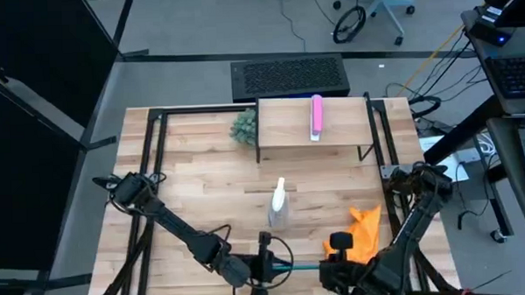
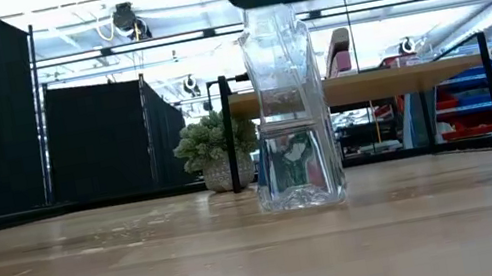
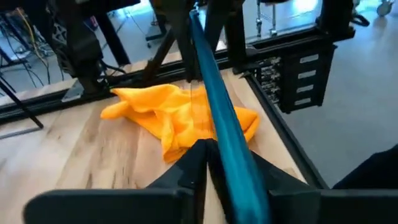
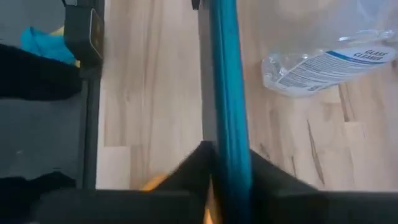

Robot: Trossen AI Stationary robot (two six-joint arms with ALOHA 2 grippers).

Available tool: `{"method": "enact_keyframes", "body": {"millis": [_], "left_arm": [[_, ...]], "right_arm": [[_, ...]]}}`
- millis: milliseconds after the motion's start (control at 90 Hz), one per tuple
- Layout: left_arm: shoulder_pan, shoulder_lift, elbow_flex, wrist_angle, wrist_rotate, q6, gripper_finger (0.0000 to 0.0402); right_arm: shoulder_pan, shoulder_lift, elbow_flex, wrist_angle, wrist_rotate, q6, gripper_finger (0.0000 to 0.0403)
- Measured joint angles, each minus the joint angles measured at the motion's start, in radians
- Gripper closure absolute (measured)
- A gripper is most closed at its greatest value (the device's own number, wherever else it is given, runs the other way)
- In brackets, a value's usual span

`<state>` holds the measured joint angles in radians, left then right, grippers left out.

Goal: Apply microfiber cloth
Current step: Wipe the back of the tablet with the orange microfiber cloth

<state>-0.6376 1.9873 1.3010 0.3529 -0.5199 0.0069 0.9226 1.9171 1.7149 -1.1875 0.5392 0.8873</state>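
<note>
Near the front right part of the table [image 1: 202, 180], between my two arms and the right frame rail, the microfiber cloth [image 1: 357, 233] lies crumpled in a bright orange heap on the wood. In my left wrist view the same cloth [image 3: 177, 115] sits just beyond my fingers, loose and folded over itself, and nothing grips it. My left gripper [image 1: 265, 268] is low at the front edge of the table, and its two dark fingers [image 3: 186, 174] are closed tight on the edge of a thin teal slab, the tablet [image 3: 221, 118], which stands on its edge and runs away from the wrist toward the cloth. My right gripper [image 1: 335, 269] is just beside it at the front edge, facing the left one, and its fingers [image 4: 186, 171] also pinch the teal edge of the tablet [image 4: 227, 87]. So both pincers hold the same slab, one from each end. A clear spray bottle [image 1: 279, 206] stands upright near the middle of the table, well apart from the cloth. Farther back there is a small raised shelf [image 1: 288, 125] with a pink bar [image 1: 316, 117] lying on it, and a small potted plant [image 1: 243, 127] stands beside the shelf's left end.
</note>
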Motion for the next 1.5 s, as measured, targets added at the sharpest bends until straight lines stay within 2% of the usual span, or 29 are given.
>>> {"method": "enact_keyframes", "body": {"millis": [78,244,322,444,678,789,1089,1322,1500], "left_arm": [[0.0,0.0,0.001,-0.032,0.002,-0.046,0.033],[-0.012,0.0,0.002,-0.216,0.027,-0.186,0.0287],[-0.02,0.0,0.002,-0.295,0.077,-0.262,0.0267],[-0.033,0.0,0.002,-0.337,0.092,-0.349,0.0249],[-0.054,0.0,0.001,-0.31,0.092,-0.421,0.0247],[-0.063,0.0,0.001,-0.299,0.091,-0.447,0.0247],[-0.065,0.0,0.0,-0.28,0.085,-0.473,0.0246],[-0.065,0.0,0.0,-0.261,0.082,-0.473,0.0246],[-0.064,0.0,0.0,-0.262,0.081,-0.473,0.0246]], "right_arm": [[0.012,0.0,0.0,-0.033,-0.011,0.029,0.0387],[0.076,0.001,-0.007,-0.155,-0.026,0.136,0.0396],[0.102,-0.001,-0.043,-0.17,-0.02,0.18,0.0396],[0.128,0.0,-0.169,-0.156,0.005,0.224,0.0396],[0.112,0.002,-0.38,-0.204,0.174,0.244,0.0396],[0.08,-0.001,-0.446,-0.208,0.242,0.174,0.0396],[-0.009,0.0,-0.679,0.092,0.279,0.042,0.039],[-0.044,0.0,-0.772,0.094,0.291,0.139,0.0382],[-0.045,-0.005,-0.796,0.108,0.275,0.159,0.0349]]}}
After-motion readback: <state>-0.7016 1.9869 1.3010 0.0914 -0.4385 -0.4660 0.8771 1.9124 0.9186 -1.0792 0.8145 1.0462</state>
